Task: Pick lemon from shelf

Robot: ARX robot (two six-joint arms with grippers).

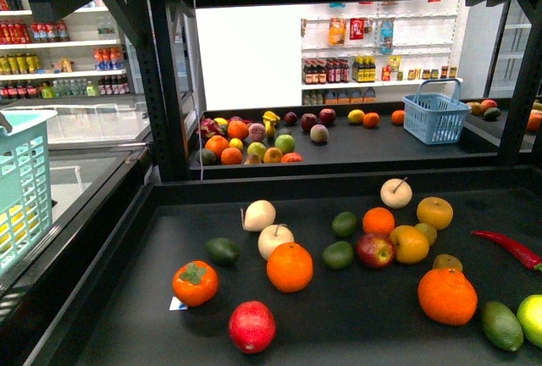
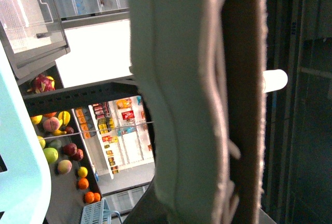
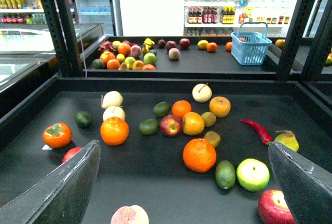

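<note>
The lemon (image 1: 410, 244), a small yellow oval fruit, lies on the shelf's black tray (image 1: 254, 186) right of centre, between a red apple (image 1: 375, 250) and a golden apple-like fruit (image 1: 434, 212). In the right wrist view the lemon (image 3: 193, 123) lies beyond my right gripper (image 3: 184, 193). That gripper is open above the near part of the tray (image 3: 155, 85), with nothing between its dark fingers (image 3: 67, 185). My left gripper (image 2: 220, 79) is shut on nothing; its pale pads fill the left wrist view. Neither arm shows in the front view.
Round the lemon lie oranges (image 1: 290, 266), avocados (image 1: 338, 254), a big orange (image 3: 199, 155), a green-yellow round fruit (image 3: 252, 174) and a red chilli (image 1: 508, 247). A teal basket (image 1: 17, 180) stands at left. Behind is another fruit shelf with a blue basket (image 1: 436, 112). Black uprights (image 1: 165, 86) frame the tray.
</note>
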